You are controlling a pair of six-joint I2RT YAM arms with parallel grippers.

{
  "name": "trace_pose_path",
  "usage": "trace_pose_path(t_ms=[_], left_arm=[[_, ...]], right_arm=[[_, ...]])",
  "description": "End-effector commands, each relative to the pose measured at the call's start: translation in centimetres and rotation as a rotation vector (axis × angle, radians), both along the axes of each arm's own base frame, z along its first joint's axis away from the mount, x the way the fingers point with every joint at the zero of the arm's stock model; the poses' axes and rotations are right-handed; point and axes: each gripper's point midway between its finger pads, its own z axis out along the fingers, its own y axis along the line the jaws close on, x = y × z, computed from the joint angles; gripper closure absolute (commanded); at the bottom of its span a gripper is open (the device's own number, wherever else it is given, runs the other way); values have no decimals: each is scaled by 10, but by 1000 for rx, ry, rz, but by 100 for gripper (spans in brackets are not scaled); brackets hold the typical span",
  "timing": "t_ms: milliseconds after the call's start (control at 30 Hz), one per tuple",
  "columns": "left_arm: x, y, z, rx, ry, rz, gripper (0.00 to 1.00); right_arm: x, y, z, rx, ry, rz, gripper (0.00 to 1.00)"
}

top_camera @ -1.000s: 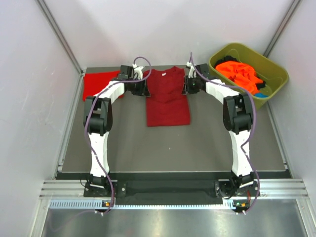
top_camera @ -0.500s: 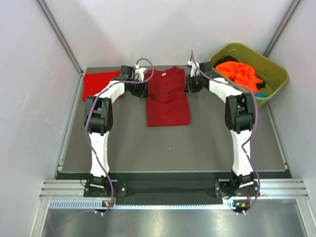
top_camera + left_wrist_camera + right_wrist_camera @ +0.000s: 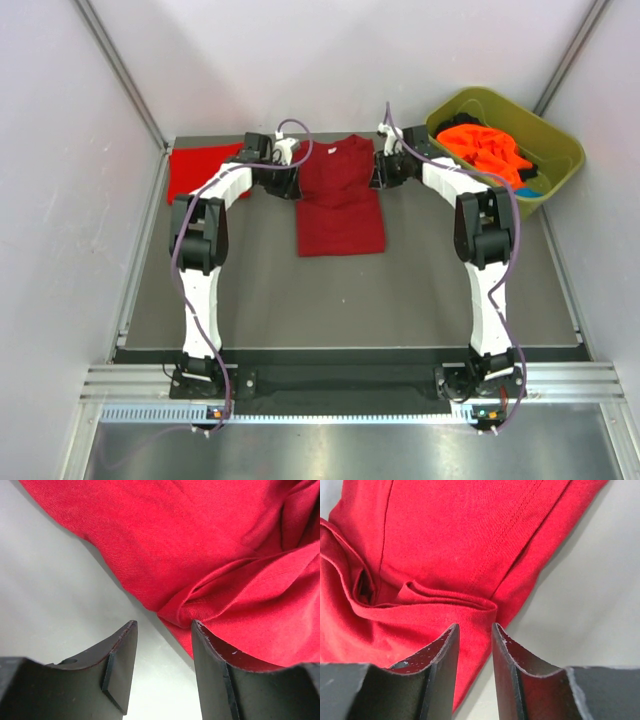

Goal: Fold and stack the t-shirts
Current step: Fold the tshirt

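Both arms had hardly moved since a moment before. The left gripper point(image 3: 284, 176) had only crept a little toward the shirt, and the shirt itself had stayed put.

The dark crimson t-shirt point(image 3: 340, 200) lay flat at the far middle of the table point(image 3: 420, 290). Its sides were folded in, so it made a long strip with the neck at the far end. The left gripper sat about midway along the shirt's left side and the right gripper point(image 3: 384, 170) about midway along its right side.

The left fingers point(image 3: 120, 655) were spread, with bare table between them and the cloth edge just beside one finger. The right fingers point(image 3: 440, 665) stood only a little apart over a fold of the shirt, pinching nothing.

A brighter red t-shirt point(image 3: 200, 170) lay folded at the far left. Orange t-shirts point(image 3: 485, 145) waited in the olive-green tub point(image 3: 560, 150) at the far right.

The next move was likely to grab the cloth at the middle of both sides. The left fingers could close on nothing, since no cloth lay between them. Then only one side would lift and the shirt would go crooked. A pinch on just the top layer could let the folded sides fall open.
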Motion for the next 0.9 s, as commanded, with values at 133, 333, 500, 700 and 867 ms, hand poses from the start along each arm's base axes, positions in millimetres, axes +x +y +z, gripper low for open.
trace_pose_path(t_ms=[133,333,500,700,867], left_arm=[[-2,-1,60,-30,-139,-28,48],[-3,3,54,-3,-138,-18,48],[1,2,39,12,-118,-36,48],[9,2,27,35,-119,-43,49],[20,-2,24,34,-122,-35,49]], right_arm=[[20,7,11,35,-68,30,66],[22,9,6,46,-59,30,65],[24,12,8,56,-66,32,75],[29,10,4,50,-70,14,94],[30,9,-2,56,-41,-23,100]])
